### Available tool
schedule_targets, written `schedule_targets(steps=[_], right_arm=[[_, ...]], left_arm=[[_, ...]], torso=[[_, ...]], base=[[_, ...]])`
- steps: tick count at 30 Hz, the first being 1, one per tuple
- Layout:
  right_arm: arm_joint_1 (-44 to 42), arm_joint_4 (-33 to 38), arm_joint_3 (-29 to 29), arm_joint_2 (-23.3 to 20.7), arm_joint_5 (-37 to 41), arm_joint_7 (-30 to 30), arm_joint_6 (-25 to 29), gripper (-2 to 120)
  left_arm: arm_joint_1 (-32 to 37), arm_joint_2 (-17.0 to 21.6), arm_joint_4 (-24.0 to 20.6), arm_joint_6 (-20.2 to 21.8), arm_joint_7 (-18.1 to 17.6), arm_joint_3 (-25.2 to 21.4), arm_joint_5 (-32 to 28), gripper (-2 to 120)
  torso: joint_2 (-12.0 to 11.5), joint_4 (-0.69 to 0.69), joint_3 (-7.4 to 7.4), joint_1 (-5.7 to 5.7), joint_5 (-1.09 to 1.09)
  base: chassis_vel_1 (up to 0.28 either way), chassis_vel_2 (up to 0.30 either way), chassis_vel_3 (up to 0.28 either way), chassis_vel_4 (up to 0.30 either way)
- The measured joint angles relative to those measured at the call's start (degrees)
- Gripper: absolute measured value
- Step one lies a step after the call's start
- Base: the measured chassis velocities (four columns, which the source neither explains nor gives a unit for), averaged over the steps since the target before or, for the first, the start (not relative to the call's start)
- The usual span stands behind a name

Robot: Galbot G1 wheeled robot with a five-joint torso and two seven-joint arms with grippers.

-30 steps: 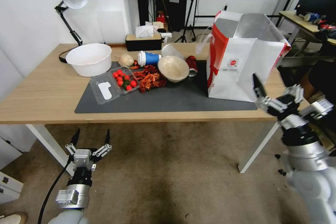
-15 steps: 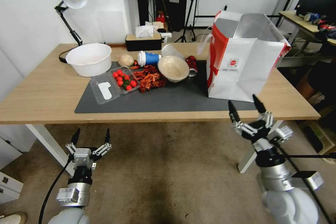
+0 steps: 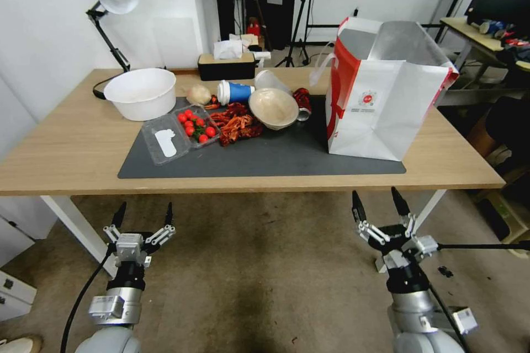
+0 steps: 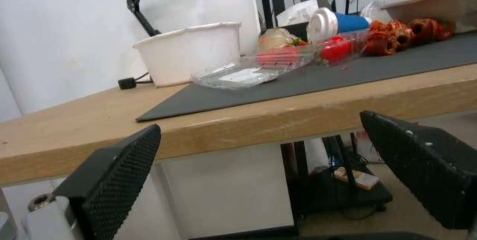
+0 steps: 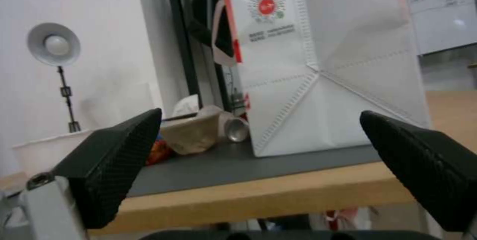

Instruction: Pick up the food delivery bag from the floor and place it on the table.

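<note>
Head view: the food delivery bag (image 3: 381, 102) stands upright on the right part of the table (image 3: 66, 149), its base partly on the dark mat (image 3: 265, 157), mouth open, foil lining visible; contents cannot be seen. The placing step appears complete; judged from this, the next move calls only for keeping both arms clear of the table edge. The right gripper (image 3: 377, 205) hangs below the near table edge over the floor (image 3: 265, 265), fingers spread wide, holding nothing. The left gripper (image 3: 142, 214) is parked low at left, equally wide and empty.

Left wrist view: a white bowl (image 4: 191, 51), interior hidden; a clear clamshell tray (image 4: 278, 65) holding red tomatoes; a blue cup (image 4: 338, 24) lying on its side, lid on.

Right wrist view: the bag's white front with red logo rises just beyond the table edge, a beige bowl (image 5: 191, 132) and a can (image 5: 236, 129) left of it.
</note>
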Motion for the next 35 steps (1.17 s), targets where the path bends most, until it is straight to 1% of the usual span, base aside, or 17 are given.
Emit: schedule_targets(steps=[2,4,5,8,9,11,12,13,15,25,35], right_arm=[[0.03,-0.44,0.34,-0.02,-0.57,1.18,0.31,100],[0.05,-0.60,0.50,-0.17,-1.64,3.70,0.24,100],[0.05,-0.60,0.50,-0.17,-1.64,3.70,0.24,100],[0.10,-0.04,0.35,-0.36,-3.49,7.63,-1.83,100],[0.10,-0.04,0.35,-0.36,-3.49,7.63,-1.83,100],[0.13,1.17,0.00,-0.65,-5.27,10.76,-4.78,100],[0.19,1.62,-0.03,-0.76,-5.93,11.62,-6.07,100],[0.19,1.62,-0.03,-0.76,-5.93,11.62,-6.07,100],[0.26,2.36,-0.07,-0.99,-7.52,13.11,-8.44,100],[0.36,4.32,0.20,-1.66,-10.77,13.27,-13.96,100],[-0.28,4.58,-0.12,-1.19,-12.42,11.85,-14.70,100]], left_arm=[[0.00,0.02,0.02,-0.01,0.04,-0.01,0.04,100],[0.01,0.00,0.02,-0.03,0.06,-0.03,0.08,100],[0.01,0.00,0.02,-0.03,0.06,-0.03,0.08,100],[0.07,-0.13,0.01,-0.08,0.06,-0.04,0.25,100],[0.07,-0.13,0.01,-0.08,0.06,-0.04,0.25,100],[0.10,-0.19,-0.01,-0.11,0.07,-0.05,0.41,100],[0.10,-0.23,-0.01,-0.13,0.07,-0.04,0.48,100],[0.10,-0.23,-0.01,-0.13,0.07,-0.04,0.48,100],[0.12,-0.33,-0.01,-0.18,0.08,-0.04,0.61,100],[0.09,-0.49,0.34,-0.27,0.09,0.04,1.01,100],[-0.14,-0.48,0.98,-0.76,0.13,0.12,1.24,100]], torso=[[0.00,0.00,0.00,0.00,0.00],[0.00,0.00,0.00,0.00,0.00],[0.00,0.00,0.00,0.00,0.00],[0.00,0.00,0.00,0.00,0.00],[0.00,0.00,0.00,0.00,0.00],[0.00,0.00,0.00,0.00,0.00],[0.00,0.00,0.00,0.01,0.00],[0.00,0.00,0.00,0.01,0.00],[0.00,0.01,0.00,0.01,0.00],[0.00,0.00,0.00,0.00,0.00],[0.00,0.00,0.00,0.00,0.00]], base=[[0.000,0.000,0.000,0.000],[0.000,0.000,0.000,0.000],[0.000,0.000,0.000,0.000],[0.000,0.000,0.000,0.000],[0.000,0.000,0.000,0.000],[0.000,0.000,0.000,0.000],[0.000,0.000,0.000,0.000],[0.000,0.000,0.000,0.000],[0.000,0.000,0.000,0.000],[0.000,0.000,0.000,0.000],[0.000,0.000,0.000,0.000]])
